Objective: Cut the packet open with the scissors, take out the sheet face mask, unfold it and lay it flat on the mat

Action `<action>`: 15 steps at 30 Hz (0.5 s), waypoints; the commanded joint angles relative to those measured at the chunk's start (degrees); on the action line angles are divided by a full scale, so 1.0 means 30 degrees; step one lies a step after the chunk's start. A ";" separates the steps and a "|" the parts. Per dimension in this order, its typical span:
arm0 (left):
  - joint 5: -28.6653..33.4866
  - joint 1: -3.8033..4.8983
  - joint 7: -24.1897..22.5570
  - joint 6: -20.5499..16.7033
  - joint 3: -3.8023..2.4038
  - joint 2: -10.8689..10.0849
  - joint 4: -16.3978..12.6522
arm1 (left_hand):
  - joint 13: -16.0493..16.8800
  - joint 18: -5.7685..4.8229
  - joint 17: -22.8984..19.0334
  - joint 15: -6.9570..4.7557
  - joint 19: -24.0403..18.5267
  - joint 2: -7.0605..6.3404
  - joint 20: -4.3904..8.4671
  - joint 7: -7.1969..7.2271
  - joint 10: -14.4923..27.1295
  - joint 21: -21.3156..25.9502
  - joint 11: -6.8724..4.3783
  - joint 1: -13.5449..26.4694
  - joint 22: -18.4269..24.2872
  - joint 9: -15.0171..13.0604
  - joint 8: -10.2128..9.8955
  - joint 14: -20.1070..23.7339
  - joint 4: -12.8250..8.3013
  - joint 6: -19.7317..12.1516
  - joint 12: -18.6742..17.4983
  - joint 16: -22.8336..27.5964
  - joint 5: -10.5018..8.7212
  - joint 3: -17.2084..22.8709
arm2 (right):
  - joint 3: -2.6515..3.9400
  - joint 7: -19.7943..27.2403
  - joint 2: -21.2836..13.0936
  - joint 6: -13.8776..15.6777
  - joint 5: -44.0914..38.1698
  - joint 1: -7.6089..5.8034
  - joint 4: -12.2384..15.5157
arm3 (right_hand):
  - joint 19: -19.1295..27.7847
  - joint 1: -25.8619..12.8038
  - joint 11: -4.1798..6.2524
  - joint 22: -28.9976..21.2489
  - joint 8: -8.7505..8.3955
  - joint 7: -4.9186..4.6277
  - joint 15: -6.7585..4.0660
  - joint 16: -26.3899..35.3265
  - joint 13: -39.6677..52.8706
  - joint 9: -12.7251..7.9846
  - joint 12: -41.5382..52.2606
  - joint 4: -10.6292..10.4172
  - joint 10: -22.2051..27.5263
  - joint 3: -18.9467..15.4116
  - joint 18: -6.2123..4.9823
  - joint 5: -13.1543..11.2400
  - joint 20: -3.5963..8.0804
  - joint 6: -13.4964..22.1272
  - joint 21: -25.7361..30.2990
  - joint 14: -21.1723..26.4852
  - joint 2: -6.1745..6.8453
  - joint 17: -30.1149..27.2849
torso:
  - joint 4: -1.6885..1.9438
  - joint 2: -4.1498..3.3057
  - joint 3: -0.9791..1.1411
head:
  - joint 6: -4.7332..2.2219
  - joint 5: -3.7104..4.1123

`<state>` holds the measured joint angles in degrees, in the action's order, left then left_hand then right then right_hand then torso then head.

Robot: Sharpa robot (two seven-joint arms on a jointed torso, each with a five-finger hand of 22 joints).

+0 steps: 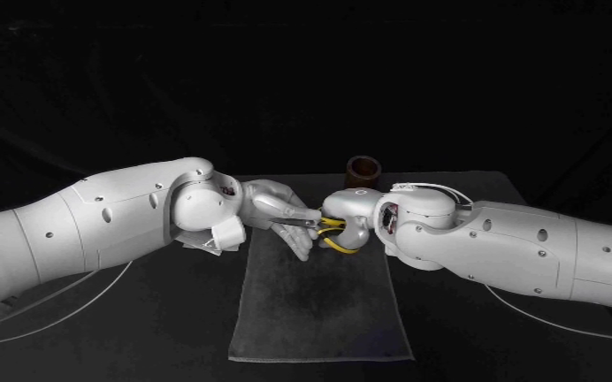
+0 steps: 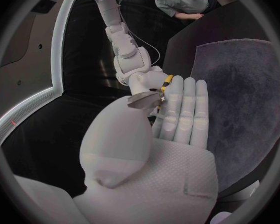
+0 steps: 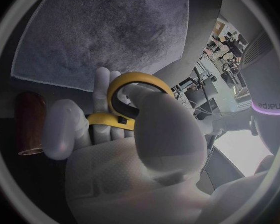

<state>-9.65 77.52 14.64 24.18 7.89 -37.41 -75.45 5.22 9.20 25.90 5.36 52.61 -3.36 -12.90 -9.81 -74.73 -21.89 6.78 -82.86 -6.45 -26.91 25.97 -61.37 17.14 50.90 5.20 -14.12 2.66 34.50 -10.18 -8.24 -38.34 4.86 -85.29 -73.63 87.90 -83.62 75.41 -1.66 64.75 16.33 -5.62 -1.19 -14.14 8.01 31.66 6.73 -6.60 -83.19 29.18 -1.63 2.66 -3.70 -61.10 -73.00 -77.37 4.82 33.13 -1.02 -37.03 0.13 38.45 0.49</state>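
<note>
Right hand (image 1: pixel 352 212) grips one scissors (image 1: pixel 337 241) | left hand (image 1: pixel 288 214) grip unclear | one mat (image 1: pixel 319 307)

The head view is dim: the black table (image 1: pixel 472 347) swallows light, while the white left arm (image 1: pixel 103 218) and right arm (image 1: pixel 523 245) stand out bright on top and shaded beneath. The mat (image 1: pixel 319 311) shows dull grey. Both wrist views bend straight edges and darken toward the rim; white glare burns out one patch in the right wrist view.
</note>
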 commanded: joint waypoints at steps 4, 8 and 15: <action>0.2554 0.0300 -0.1823 -0.0322 -0.0281 0.0315 0.0047 | -0.0048 0.0358 0.0073 -0.0010 -0.0417 -0.0555 -0.0148 -0.0061 0.0631 0.0251 0.0001 0.1321 0.0156 0.0100 -0.0357 0.0585 -0.0105 -0.0570 -0.0230 0.0247 0.0030 -0.0078 | -0.0149 0.1945 0.0201 0.1720 0.1280 0.0288 0.0401 | -0.0394 0.0188 0.0009 0.0076 0.0091 -0.0120 -0.0088 0.0076 -0.0032 -0.0009 -0.0090 0.1919 -0.0622 0.2080 -0.1031 0.0040 -0.0006 0.0747 0.0041 0.0078 -0.0394 0.0038 | -0.0008 -0.0021 0.0005 | -0.0008 0.0022; 0.2553 0.0300 -0.1454 -0.0588 -0.0256 0.0276 0.0212 | -0.0023 0.0418 0.0148 0.0185 -0.0642 -0.1017 -0.0369 -0.0269 0.1258 0.0577 0.0220 0.3563 0.0359 0.0509 -0.1163 0.1041 -0.0097 -0.1178 -0.0345 0.0346 0.0046 -0.1416 | -0.0149 0.2140 0.0090 0.2030 0.1490 0.0294 0.0450 | -0.0410 0.0151 0.0007 0.0156 0.0090 -0.0121 -0.0089 0.0075 -0.0038 0.0003 -0.0104 0.1914 -0.0627 0.2084 -0.1017 0.0040 -0.0008 0.0752 -0.0011 0.0060 -0.0393 0.0047 | -0.0028 -0.0015 -0.0010 | -0.0044 -0.0017; 0.2705 0.0301 -0.1385 -0.1722 -0.0241 0.0104 0.0645 | -0.0112 0.0441 0.0282 0.0419 -0.0522 -0.1876 -0.0451 -0.0624 0.2998 0.0881 0.0632 0.6459 0.0587 0.0911 -0.1892 0.1259 -0.0086 -0.1748 -0.0419 0.0264 0.0044 -0.4070 | -0.0150 0.2253 -0.0188 0.2202 0.1759 0.0308 0.0594 | -0.0435 0.0106 0.0019 0.0267 0.0100 -0.0108 -0.0096 0.0073 -0.0040 0.0027 -0.0108 0.1929 -0.0670 0.2085 -0.0999 0.0039 -0.0010 0.0742 -0.0085 0.0026 -0.0375 0.0062 | -0.0025 -0.0013 -0.0003 | -0.0003 -0.0029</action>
<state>-5.80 77.90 14.74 22.74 7.72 -37.30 -73.75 4.92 9.92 26.71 6.27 51.06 -8.97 -14.03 -11.28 -66.00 -19.44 8.70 -63.82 -4.72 -24.14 20.58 -57.63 16.90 45.60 3.93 -13.29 2.66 22.47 -10.30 -4.99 -39.23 11.68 -81.10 -73.17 88.87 -83.62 75.57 -1.95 65.50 16.39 -5.97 -1.25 -14.12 7.95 31.65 6.74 -6.70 -82.04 29.42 -1.62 2.66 -3.70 -58.89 -73.00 -77.26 4.20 33.22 -1.08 -37.07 0.13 38.39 0.42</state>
